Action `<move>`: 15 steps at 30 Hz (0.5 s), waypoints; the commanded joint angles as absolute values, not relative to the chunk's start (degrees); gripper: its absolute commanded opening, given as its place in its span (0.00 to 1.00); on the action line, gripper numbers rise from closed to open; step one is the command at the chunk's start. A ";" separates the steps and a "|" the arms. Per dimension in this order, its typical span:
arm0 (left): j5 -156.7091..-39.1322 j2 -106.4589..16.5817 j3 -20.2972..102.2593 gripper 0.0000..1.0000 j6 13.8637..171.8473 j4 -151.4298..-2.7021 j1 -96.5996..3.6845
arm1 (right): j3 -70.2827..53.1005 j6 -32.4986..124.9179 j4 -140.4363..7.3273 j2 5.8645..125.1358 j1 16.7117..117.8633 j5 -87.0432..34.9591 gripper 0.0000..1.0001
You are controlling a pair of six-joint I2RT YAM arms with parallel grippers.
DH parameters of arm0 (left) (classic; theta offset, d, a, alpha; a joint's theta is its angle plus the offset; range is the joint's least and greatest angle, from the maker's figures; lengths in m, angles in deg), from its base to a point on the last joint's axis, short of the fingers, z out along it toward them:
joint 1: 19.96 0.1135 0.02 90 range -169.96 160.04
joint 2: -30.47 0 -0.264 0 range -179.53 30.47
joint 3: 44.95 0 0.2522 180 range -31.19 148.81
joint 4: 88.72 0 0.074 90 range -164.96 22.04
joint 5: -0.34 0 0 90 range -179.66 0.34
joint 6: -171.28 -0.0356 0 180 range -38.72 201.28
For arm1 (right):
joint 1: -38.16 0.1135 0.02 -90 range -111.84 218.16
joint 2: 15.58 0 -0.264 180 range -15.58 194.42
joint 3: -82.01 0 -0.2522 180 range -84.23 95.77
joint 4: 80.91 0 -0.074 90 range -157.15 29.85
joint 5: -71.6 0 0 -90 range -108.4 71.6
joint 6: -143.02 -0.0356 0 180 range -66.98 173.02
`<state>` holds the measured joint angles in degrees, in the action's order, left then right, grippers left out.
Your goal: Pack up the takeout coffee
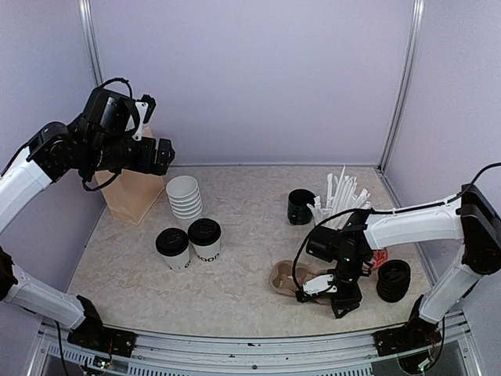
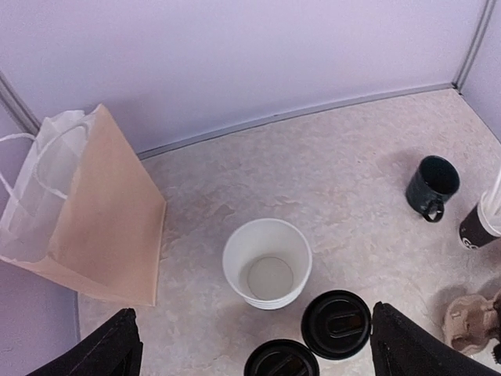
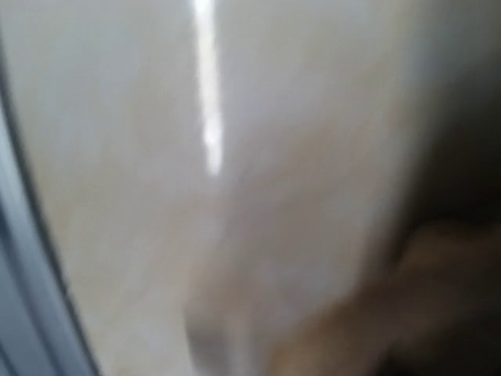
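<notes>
Two takeout coffee cups, white with black lids, stand side by side left of centre: one to the left, the other to the right. Both lids show in the left wrist view. My left gripper is raised high beside the paper bag, open and empty, its fingers wide apart above the cups. My right gripper is low at the brown cardboard tray. The right wrist view is a close blur, so its jaws cannot be read.
A brown paper bag with white handles stands at the back left. A stack of empty white cups is beside it. A black mug, a black cup with white sticks and stacked black lids are on the right.
</notes>
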<state>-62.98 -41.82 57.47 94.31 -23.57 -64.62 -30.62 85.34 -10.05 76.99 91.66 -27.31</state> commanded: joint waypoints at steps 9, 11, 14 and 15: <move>-56.46 -46.66 66.56 0.89 93.50 -19.05 -45.53 | -43.14 89.05 -8.13 60.68 85.16 -25.16 0.64; -57.36 -46.77 67.22 0.87 92.45 -19.94 -40.92 | -42.03 90.33 -7.08 58.62 85.10 -25.63 0.66; -60.65 -47.18 67.34 0.85 91.00 -21.81 -32.81 | -38.71 91.89 -5.26 56.25 85.09 -29.55 0.67; -62.48 -47.55 67.22 0.84 90.50 -22.68 -30.38 | -37.17 92.55 -4.41 55.55 85.14 -31.22 0.67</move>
